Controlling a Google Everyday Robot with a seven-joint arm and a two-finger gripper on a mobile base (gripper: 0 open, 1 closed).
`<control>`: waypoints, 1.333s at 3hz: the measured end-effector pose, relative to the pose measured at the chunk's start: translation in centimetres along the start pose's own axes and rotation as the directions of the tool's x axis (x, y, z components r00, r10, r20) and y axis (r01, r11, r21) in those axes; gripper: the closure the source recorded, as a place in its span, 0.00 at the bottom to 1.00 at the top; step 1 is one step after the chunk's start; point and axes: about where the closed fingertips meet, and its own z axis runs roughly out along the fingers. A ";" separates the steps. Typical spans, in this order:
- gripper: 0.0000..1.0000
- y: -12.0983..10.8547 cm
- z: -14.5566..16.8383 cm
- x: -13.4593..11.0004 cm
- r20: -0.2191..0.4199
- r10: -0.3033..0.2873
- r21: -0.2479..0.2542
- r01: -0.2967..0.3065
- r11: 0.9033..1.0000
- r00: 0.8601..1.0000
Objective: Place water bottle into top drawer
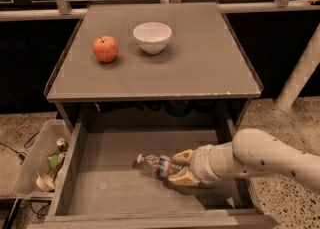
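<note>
Step in hand: placement, final stage. The two-finger tan gripper point(181, 167) is inside the wide, shallow grey wooden top drawer point(112, 183), right of centre. It is opening around the base end of the small clear crinkled plastic water bottle point(154, 164). The bottle lies on its side, white cap to the left, at or just above the drawer floor; contact w/ floor not confirmable.

Next move, as I judge it: finish releasing, then lift clear w/o rolling the bottle.

Hidden:
- bottle base, behind the fingers point(183, 154)
- smooth white arm point(260, 155), cut off at right
- drawer rear, in shadow under the flat grey table point(200, 68)
</note>
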 end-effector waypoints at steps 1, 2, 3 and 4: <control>0.36 0.0 0.0 0.0 0.000 0.000 0.000 0.000 1.000 1.000; 0.13 0.0 0.0 0.0 0.000 0.000 0.000 0.000 1.000 1.000; 0.00 0.0 0.0 0.0 0.000 0.000 0.000 0.000 1.000 1.000; 0.00 0.0 0.0 0.0 0.000 0.000 0.000 0.000 1.000 1.000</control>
